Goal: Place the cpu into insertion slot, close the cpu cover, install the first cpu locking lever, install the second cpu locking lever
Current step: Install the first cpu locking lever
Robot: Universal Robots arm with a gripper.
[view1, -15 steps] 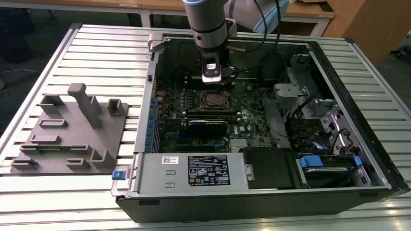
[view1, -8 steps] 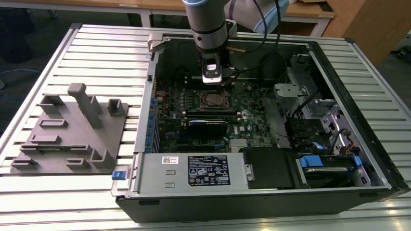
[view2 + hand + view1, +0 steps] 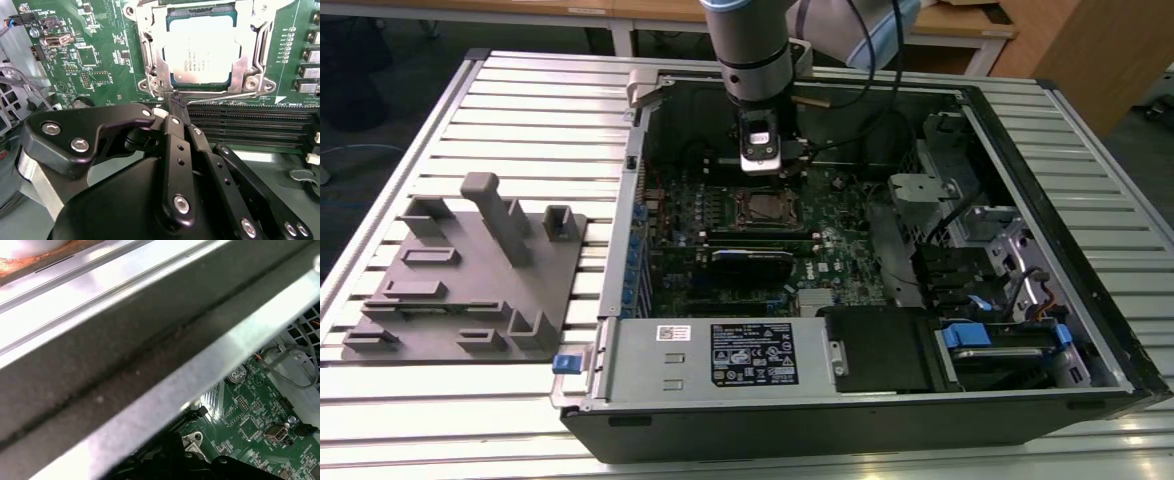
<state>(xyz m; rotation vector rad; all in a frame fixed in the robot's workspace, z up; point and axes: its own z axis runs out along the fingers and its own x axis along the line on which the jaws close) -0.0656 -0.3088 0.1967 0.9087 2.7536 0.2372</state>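
In the second wrist view the cpu [image 3: 202, 50] lies flat in the insertion slot [image 3: 767, 208], its silver top showing through the window of the cpu cover [image 3: 150, 55]. The silvery cover frame is folded down over it. A thin metal locking lever [image 3: 235, 95] runs along the socket edge nearest my gripper [image 3: 176, 102]. The black fingers are shut together, and their tips sit right at that lever by the socket's corner. In the exterior view my gripper [image 3: 765, 168] hangs just behind the socket inside the open computer case [image 3: 627, 200].
Long black memory slots [image 3: 250, 117] run alongside the socket. The case's metal wall [image 3: 150, 340] runs close by in the first wrist view. A power supply box [image 3: 720, 352] is at the case front. A grey fixture [image 3: 467, 270] stands at the exterior view's left.
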